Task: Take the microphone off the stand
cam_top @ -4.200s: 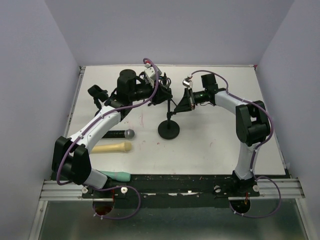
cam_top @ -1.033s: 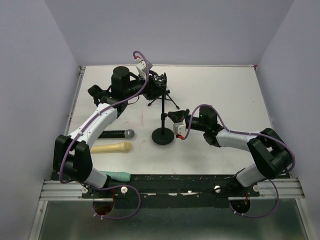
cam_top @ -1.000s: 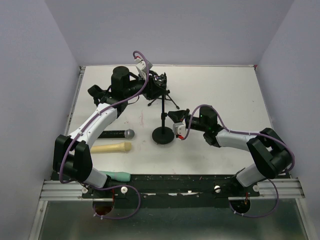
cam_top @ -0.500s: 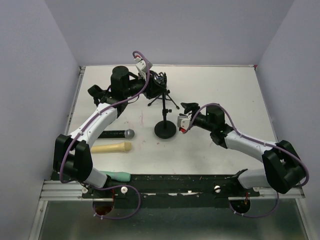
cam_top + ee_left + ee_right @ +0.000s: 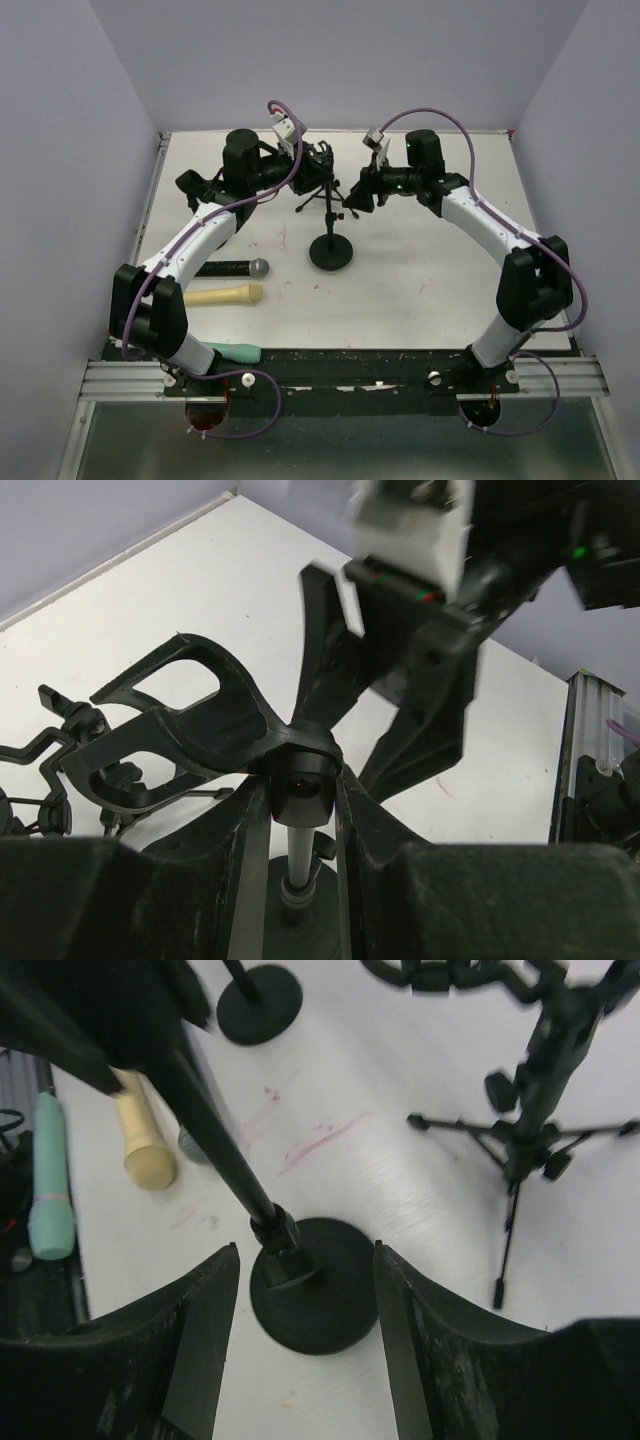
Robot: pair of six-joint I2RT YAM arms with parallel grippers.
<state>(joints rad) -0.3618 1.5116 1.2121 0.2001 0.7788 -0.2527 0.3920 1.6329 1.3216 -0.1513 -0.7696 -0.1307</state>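
We found the overhead view evenly and softly lit, the white table [image 5: 430, 280] bright with no glare and only faint, short shadows beneath the arms; it was sharp to the edges. In the left wrist view, motion blur smeared the white camera housing [image 5: 410, 525] at the top, the left gripper's fingers [image 5: 245, 860] were dark and soft, and the stand clip [image 5: 200, 715] was fairly crisp. In the right wrist view the right gripper's fingers [image 5: 200, 1340] were black and unfocused, the tripod [image 5: 540, 1080] blurred, and the stand base [image 5: 315, 1290] clear.
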